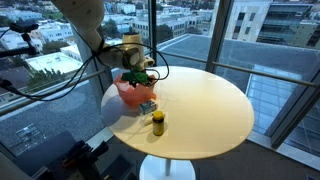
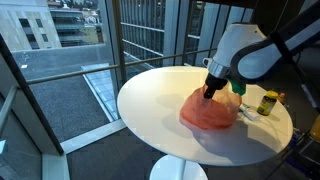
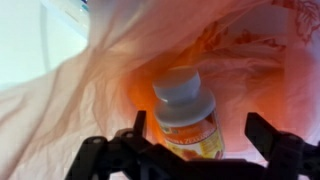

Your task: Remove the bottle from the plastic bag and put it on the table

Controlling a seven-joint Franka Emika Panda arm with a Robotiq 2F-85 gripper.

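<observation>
A bottle [image 3: 185, 108] with a pale grey cap and an orange label lies inside the pink-red plastic bag [image 3: 80, 90], seen in the wrist view. My gripper [image 3: 200, 125] is open, with one finger on each side of the bottle; the right finger stands clear of it. In both exterior views the gripper [image 1: 140, 76] [image 2: 211, 92] reaches down into the mouth of the bag [image 1: 133, 95] [image 2: 210, 112], which sits on the round cream table [image 1: 205, 100] [image 2: 160, 100]. The bottle in the bag is hidden in the exterior views.
A small dark bottle with a yellow cap [image 1: 158, 123] [image 2: 266, 103] and label stands on the table beside the bag. A green part of my gripper's wrist is at the mouth of the bag. Window glass and railings surround the table.
</observation>
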